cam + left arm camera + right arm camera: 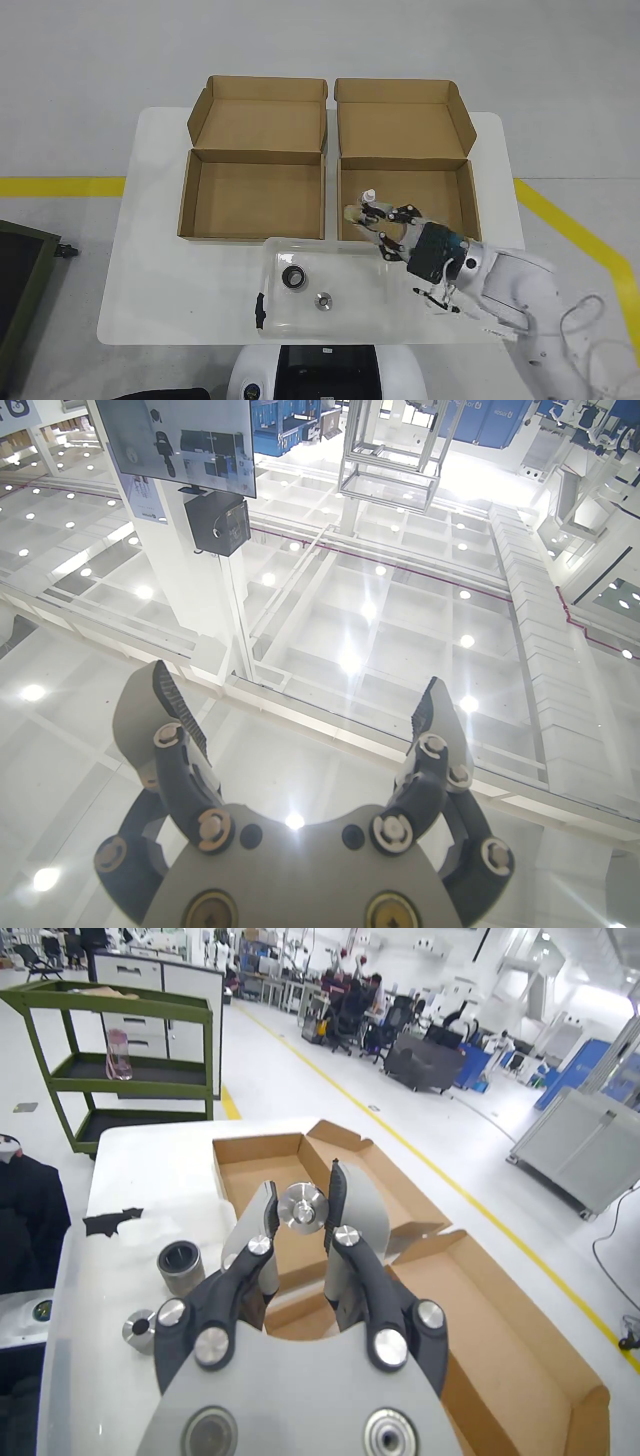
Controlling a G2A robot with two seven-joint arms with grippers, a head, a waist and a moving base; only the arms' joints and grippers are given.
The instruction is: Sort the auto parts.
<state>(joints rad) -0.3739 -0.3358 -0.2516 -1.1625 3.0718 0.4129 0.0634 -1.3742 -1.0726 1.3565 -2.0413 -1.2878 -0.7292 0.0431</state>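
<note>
- While my right hand (366,209) is clamped on the rim of a flanged steel disc (302,1213), what matters is where that disc sits relative to the right box (432,195). From above, it hangs over the box's near-left corner, close to the side that adjoins the left box (250,200).
- From the hand, the right box's bare floor opens toward 1 to 2 o'clock. The left box lies at 9 to 10 o'clock, across the two adjoining walls.
- The disc's flat face and short centre stub point back toward the wrist, so its axis runs along the fingers (271,1215), not across them.
- The right arm comes in from 4 o'clock over the surface (150,290), with the hand aimed toward 10 o'clock and held close to level.
- At 7 to 8 o'clock from the hand, the clear tray (350,312) holds a steel sleeve (294,277) and a small round part (323,299), both apart from the held disc.
- My left hand (300,710) is spread wide and empty, aimed up at the ceiling, so I judge the right arm to be the working one.
- If the right box is the disc's bin, I think letting go here risks clipping the box wall, and a nudge toward 1 o'clock looks safer.
</note>
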